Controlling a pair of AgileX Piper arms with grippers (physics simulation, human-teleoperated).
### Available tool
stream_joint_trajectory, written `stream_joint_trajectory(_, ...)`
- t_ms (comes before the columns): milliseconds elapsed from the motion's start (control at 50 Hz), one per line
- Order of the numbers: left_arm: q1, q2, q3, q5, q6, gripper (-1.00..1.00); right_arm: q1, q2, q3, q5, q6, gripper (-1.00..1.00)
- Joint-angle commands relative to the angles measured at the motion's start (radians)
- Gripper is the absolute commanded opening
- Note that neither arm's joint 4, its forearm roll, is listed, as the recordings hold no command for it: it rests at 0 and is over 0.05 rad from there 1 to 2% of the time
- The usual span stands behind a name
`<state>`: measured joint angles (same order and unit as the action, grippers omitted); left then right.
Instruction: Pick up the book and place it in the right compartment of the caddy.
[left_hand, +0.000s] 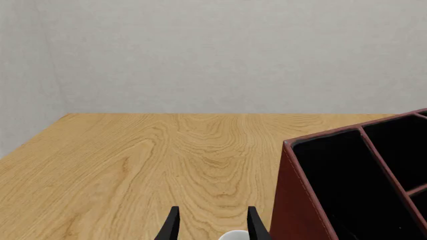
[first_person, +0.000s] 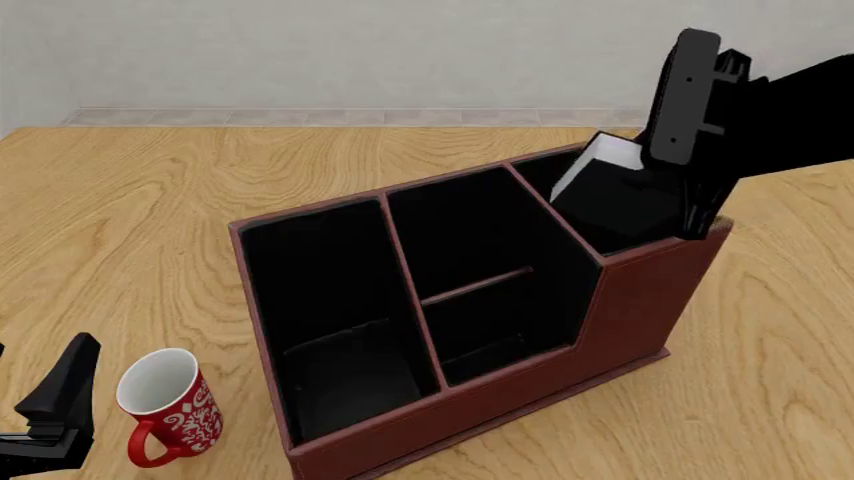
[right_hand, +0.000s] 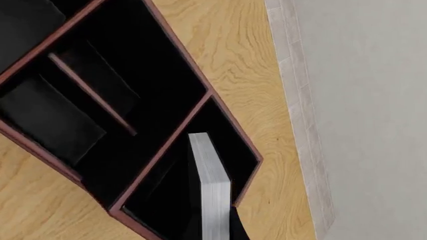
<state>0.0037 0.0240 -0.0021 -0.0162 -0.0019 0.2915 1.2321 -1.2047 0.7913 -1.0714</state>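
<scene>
Placing step: right tool (first_person: 690, 215) pinching book (first_person: 617, 195), tilted, partly inside right compartment (right_hand: 230, 145) of caddy (first_person: 534, 375); next lower, release. Left tool (left_hand: 212, 225) spread, idle.

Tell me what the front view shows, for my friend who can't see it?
The right gripper holds a black book tilted in the right compartment of a reddish-brown caddy. A red mug stands beside the caddy, near the left gripper.
</scene>
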Motion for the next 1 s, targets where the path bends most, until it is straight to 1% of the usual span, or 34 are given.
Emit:
stream_joint_trajectory(20,0.0,0.0,0.0,0.0,0.0,1.0,-0.002,0.017,0.003,-0.03,0.023,-1.0)
stream_joint_trajectory(260,0.0,0.0,0.0,0.0,0.0,1.0,-0.018,0.022,0.011,-0.049,0.015,-1.0)
stream_joint_trajectory(280,0.0,0.0,0.0,0.0,0.0,1.0,-0.022,0.022,0.017,-0.05,0.012,1.0)
stream_joint_trajectory(780,0.0,0.0,0.0,0.0,0.0,1.0,-0.028,-0.005,0.011,-0.054,0.005,1.0)
stream_joint_trajectory(880,0.0,0.0,0.0,0.0,0.0,1.0,-0.025,-0.026,0.0,-0.048,0.018,1.0)
stream_joint_trajectory(980,0.0,0.0,0.0,0.0,0.0,1.0,-0.027,-0.05,0.02,-0.065,0.02,1.0)
stream_joint_trajectory(1000,0.0,0.0,0.0,0.0,0.0,1.0,-0.017,-0.053,0.016,-0.066,0.033,1.0)
